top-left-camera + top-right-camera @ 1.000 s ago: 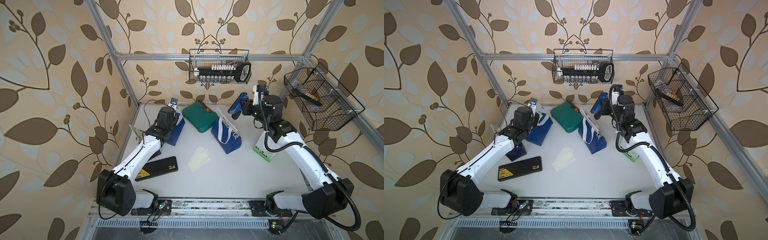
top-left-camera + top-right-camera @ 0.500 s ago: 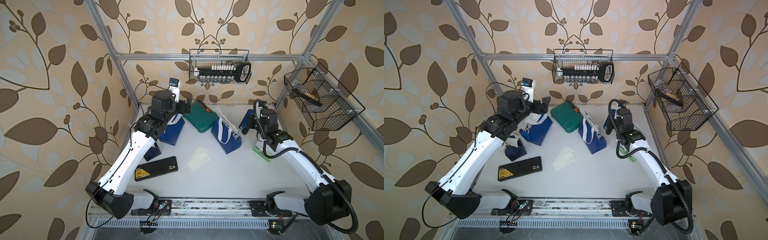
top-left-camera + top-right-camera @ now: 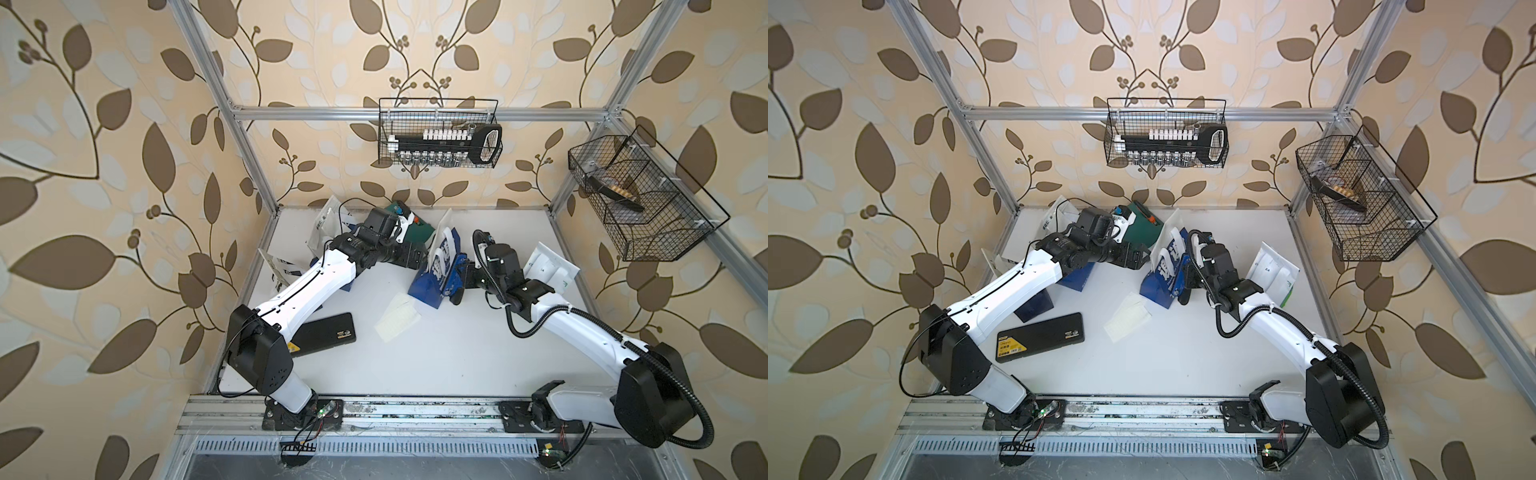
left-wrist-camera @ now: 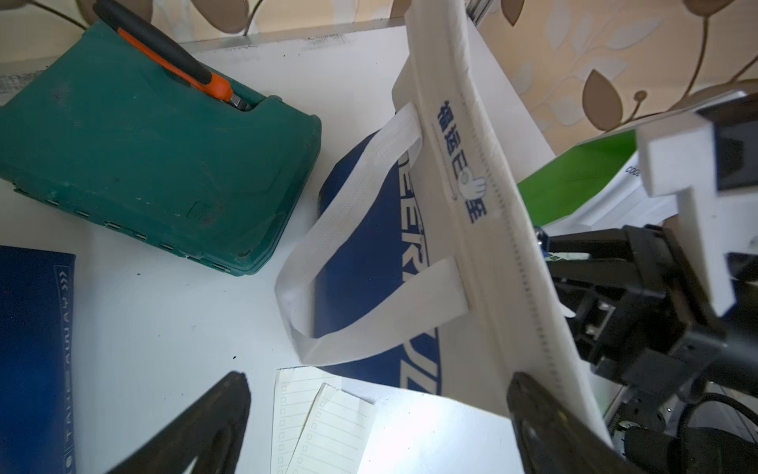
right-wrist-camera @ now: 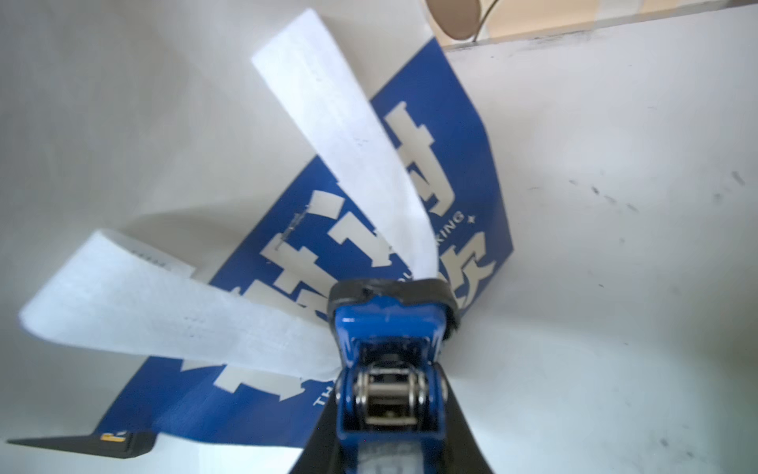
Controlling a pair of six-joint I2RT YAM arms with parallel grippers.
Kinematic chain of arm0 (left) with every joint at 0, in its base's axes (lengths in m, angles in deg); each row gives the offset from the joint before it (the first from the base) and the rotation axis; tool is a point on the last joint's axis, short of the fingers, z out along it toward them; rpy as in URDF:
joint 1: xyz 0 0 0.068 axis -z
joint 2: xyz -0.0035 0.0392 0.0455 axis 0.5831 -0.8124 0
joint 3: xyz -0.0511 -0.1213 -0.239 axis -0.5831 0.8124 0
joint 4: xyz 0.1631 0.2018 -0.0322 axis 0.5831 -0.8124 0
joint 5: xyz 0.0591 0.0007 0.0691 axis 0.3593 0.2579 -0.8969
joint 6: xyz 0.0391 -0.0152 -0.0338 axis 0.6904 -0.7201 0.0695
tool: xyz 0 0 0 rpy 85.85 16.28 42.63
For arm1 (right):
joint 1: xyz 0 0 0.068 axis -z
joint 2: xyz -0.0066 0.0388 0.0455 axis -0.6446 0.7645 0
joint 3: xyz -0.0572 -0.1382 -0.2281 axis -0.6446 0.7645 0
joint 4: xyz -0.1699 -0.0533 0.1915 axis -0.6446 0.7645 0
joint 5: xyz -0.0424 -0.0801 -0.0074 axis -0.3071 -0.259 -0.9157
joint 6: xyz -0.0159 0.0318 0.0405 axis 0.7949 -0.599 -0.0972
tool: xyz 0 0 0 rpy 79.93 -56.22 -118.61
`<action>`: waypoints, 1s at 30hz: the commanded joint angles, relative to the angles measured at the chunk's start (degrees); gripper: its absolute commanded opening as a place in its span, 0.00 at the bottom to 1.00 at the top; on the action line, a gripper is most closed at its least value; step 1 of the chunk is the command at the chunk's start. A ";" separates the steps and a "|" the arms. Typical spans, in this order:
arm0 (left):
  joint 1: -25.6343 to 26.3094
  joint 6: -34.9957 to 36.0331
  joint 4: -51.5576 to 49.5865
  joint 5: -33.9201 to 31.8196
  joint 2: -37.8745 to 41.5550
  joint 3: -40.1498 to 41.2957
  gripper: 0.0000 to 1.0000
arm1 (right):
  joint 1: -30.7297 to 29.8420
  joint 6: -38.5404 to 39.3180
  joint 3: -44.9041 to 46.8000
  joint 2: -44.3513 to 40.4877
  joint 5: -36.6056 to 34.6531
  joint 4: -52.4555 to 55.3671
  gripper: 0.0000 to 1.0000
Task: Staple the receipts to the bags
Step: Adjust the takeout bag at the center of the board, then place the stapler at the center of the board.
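On the worktop (image 3: 457,353), a stapler (image 5: 387,324) is being gripped by the right tool (image 5: 389,451), nothing by the wide-open left tool (image 4: 379,381); toppling of the unsteadied bag (image 5: 459,143) is being risked.

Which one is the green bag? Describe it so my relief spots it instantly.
Start at the wire basket on the robot's right-hand wall; the table edge runs beneath it. The green-and-white bag sits by that edge, just behind the right arm's wrist. It alone shows green; the other bags are navy blue.
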State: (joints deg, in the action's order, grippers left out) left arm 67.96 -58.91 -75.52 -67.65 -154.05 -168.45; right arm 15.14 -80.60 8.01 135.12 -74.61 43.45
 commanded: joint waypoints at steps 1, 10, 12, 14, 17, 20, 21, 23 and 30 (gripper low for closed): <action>0.47 -1.07 3.45 1.71 4.46 1.02 0.99 | -0.10 -2.53 -0.93 0.88 3.67 -8.38 0.13; 0.47 2.26 0.77 -16.04 6.19 1.47 0.99 | 4.27 -1.48 -7.19 -3.21 -12.30 16.80 0.11; 0.35 2.79 0.43 -20.51 8.34 1.12 0.99 | 7.51 -2.55 -7.03 -1.66 -8.29 21.37 0.12; 0.31 4.27 -0.28 -20.95 8.27 0.14 0.99 | 9.99 -3.58 -6.86 2.05 -3.93 25.34 0.12; 0.31 3.87 -1.44 -22.42 8.17 -1.39 0.99 | 11.41 -5.48 -5.70 8.33 1.52 26.66 0.13; 0.29 3.12 -1.72 -25.45 8.82 -1.78 0.99 | 11.71 -8.16 -3.56 12.97 3.90 23.73 0.14; 0.23 2.87 -1.72 -26.52 9.08 -1.65 0.99 | 11.68 -9.04 -2.54 13.93 4.20 21.89 0.14; -0.20 2.60 -1.94 -26.90 9.60 -1.53 0.99 | 11.72 -9.74 -2.06 15.80 3.96 19.61 0.14; -3.96 -3.97 -5.56 -25.20 9.28 -0.37 0.99 | 11.63 -10.29 -4.18 19.08 3.90 18.97 0.46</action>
State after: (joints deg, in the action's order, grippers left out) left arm 66.34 -58.61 -78.60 -92.57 -146.38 -168.01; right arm 27.01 -90.52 4.25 154.33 -71.07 62.53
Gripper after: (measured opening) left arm 0.989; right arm 0.434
